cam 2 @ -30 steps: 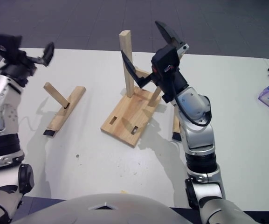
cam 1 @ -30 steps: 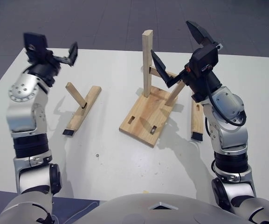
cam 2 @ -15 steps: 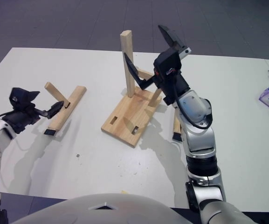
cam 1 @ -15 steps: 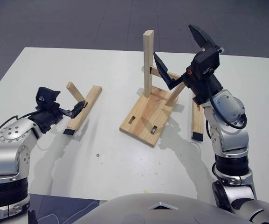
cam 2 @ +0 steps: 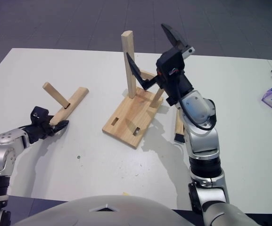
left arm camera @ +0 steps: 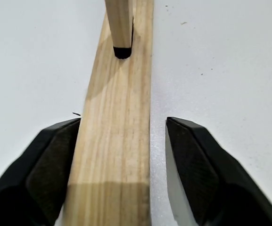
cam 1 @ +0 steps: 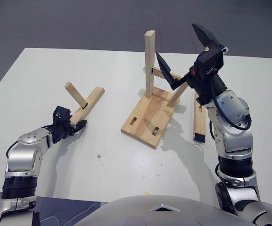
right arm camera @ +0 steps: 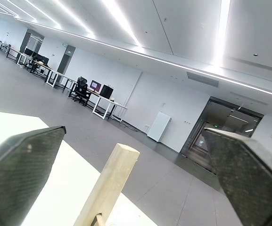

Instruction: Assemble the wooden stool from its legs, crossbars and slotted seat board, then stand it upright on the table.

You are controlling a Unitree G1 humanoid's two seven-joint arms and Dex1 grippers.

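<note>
Seat board [cam 1: 147, 117]: flat mid-tabletop [cam 1: 126, 174] with slots facing up, so legs can drop in from above. The two near slots [cam 1: 133, 121] are unfilled.
Upright leg [cam 1: 149, 61]: stands at the seat board's far-left corner. A crossbar [cam 1: 161, 74] ties it to a slanted leg [cam 1: 177, 95] at the far-right corner.
Right jaws: spread wide and empty, raised over the seat board's far side. They sit just beside the upright leg's upper half without touching it, placed, I judge, to steady that frame.
Left jaws: open and low on the tabletop, well left of the seat board. They straddle the near, black-capped end of the leg with stub [left arm camera: 119, 117]. One jaw is at the wood or nearly so, the other has a gap, so they are not yet clamped.
Stub [cam 1: 75, 94]: rises at a slant from that flat leg, beyond my jaws, which leaves the grip end free.
Spare leg [cam 1: 199, 123]: lies flat just right of the seat board, cap towards me.
Room: bare tabletop between my left piece and the seat board gives a clean carry path. The upright leg and my own right jaws are what I could knock.
</note>
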